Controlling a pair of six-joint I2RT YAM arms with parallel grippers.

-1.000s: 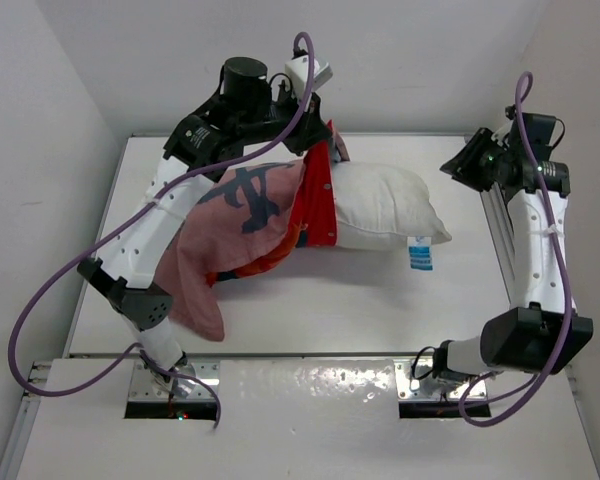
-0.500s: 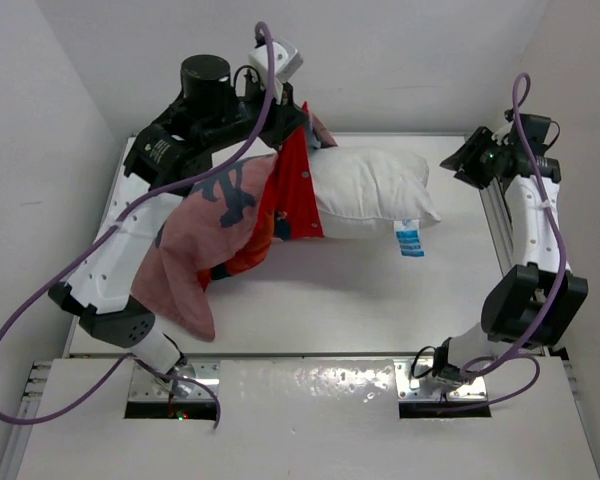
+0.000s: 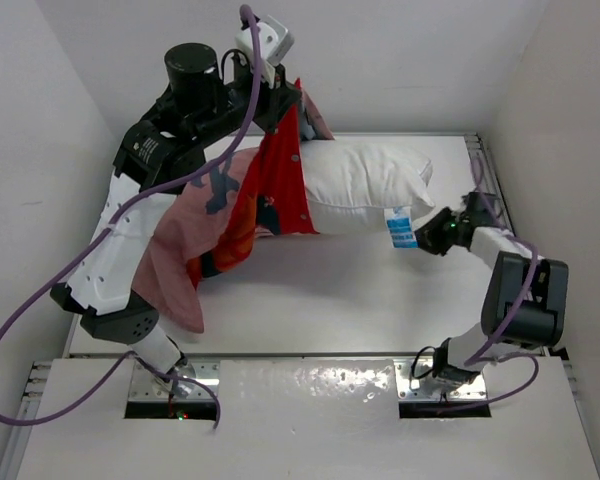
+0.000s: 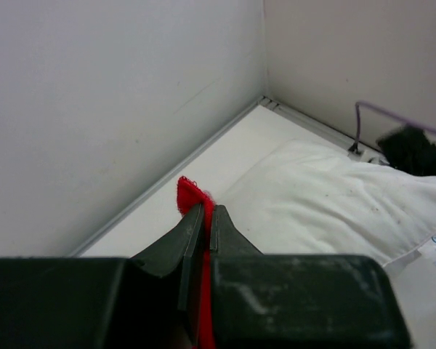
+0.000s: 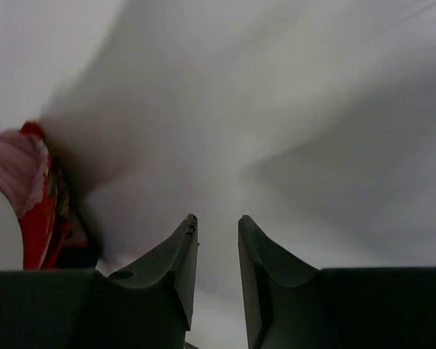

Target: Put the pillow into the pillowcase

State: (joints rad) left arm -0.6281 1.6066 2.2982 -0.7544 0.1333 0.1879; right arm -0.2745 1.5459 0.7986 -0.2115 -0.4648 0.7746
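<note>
The white pillow (image 3: 365,185) lies across the back of the table, its left end inside the red pillowcase (image 3: 270,190), whose pinkish inside hangs down to the left. A blue-and-white tag (image 3: 400,228) sticks out at the pillow's front right. My left gripper (image 3: 292,105) is shut on the pillowcase's red edge (image 4: 190,193) and holds it up above the pillow (image 4: 334,200). My right gripper (image 3: 427,235) is low on the table at the pillow's right end, beside the tag, jaws slightly apart and empty, with the pillow (image 5: 276,109) filling its view.
White walls close in the table (image 3: 310,290) on the back, left and right. A metal rail (image 3: 480,165) runs along the right edge. The arm bases sit on a shiny plate (image 3: 310,385) at the front.
My left gripper has lifted the pillowcase edge up and to the left. My right arm has swung down from the back right to the pillow's right end by the tag.
</note>
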